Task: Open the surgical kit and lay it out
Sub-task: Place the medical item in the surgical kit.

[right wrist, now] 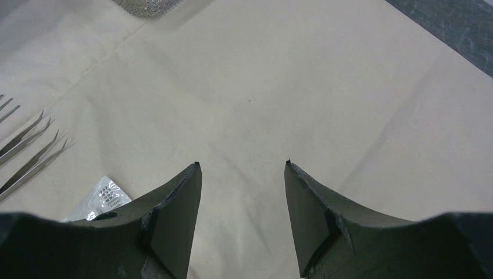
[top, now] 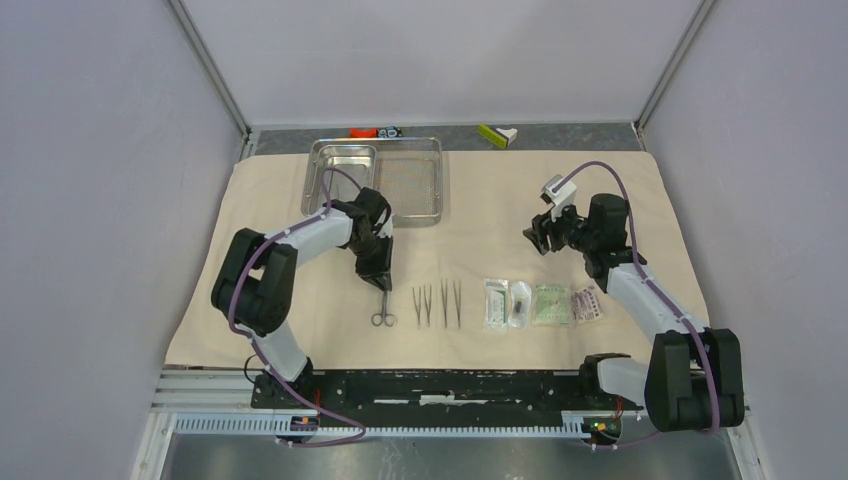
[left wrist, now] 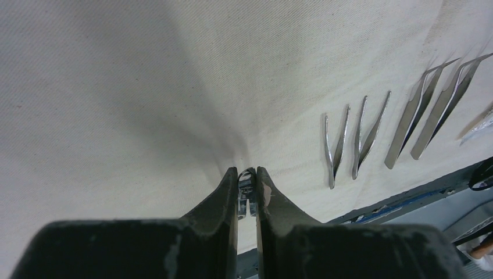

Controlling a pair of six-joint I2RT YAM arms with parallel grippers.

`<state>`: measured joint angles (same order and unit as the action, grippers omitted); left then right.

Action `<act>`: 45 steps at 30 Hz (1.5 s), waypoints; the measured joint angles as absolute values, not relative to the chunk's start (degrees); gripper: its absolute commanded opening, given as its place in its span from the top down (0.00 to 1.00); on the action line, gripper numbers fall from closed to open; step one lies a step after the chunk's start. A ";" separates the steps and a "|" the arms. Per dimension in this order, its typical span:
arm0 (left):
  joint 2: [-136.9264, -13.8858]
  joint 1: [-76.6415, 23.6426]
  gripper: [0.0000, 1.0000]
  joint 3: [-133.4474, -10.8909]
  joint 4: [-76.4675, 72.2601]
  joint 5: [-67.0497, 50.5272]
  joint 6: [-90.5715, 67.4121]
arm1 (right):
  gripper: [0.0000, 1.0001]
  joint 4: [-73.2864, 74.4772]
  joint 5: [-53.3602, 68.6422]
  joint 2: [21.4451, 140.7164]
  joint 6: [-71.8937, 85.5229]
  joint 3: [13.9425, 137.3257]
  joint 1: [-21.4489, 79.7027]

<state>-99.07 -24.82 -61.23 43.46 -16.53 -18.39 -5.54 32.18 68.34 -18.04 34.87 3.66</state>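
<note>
A robotics lab test booth: plain grey panel walls [top: 90, 150], aluminium mounting rail [top: 430, 424].

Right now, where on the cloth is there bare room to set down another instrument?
Bare: beige cloth wrap between the shiny steel tray and the right hand. Crowded: the near row, steel scissors in the left hand through thin metal tweezers to sealed packets.

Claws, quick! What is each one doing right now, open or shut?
Left claw: closed on the scissors.
Right claw: open, holding nothing.
</note>
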 measured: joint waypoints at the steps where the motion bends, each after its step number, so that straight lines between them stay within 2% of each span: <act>1: -99.04 -24.73 0.98 -61.21 43.48 -16.53 -18.41 | 0.39 -5.54 32.25 68.34 -18.04 34.81 3.55; 15: -99.50 -23.97 0.97 -61.21 43.42 -16.60 -18.41 | 0.38 -5.54 32.56 68.34 -18.04 34.74 3.25; 28: -100.60 -23.97 0.77 -61.21 43.29 -16.67 -18.41 | 0.38 -5.54 33.06 68.34 -17.96 34.74 3.18; 41: -100.60 -23.97 0.69 -61.21 43.13 -16.64 -18.39 | 0.38 -5.54 33.87 68.34 -17.87 34.74 2.83; 43: -100.60 -23.97 0.66 -61.21 43.13 -16.62 -18.39 | 0.38 -5.54 33.89 68.34 -17.87 34.74 2.83; 45: -100.57 -23.94 0.58 -61.21 43.13 -16.58 -18.39 | 0.38 -5.54 33.91 68.34 -17.87 34.74 2.81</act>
<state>-100.57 -23.94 -61.21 43.13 -16.58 -18.39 -5.54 33.91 68.34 -17.87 34.74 2.81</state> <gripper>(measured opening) 0.328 0.619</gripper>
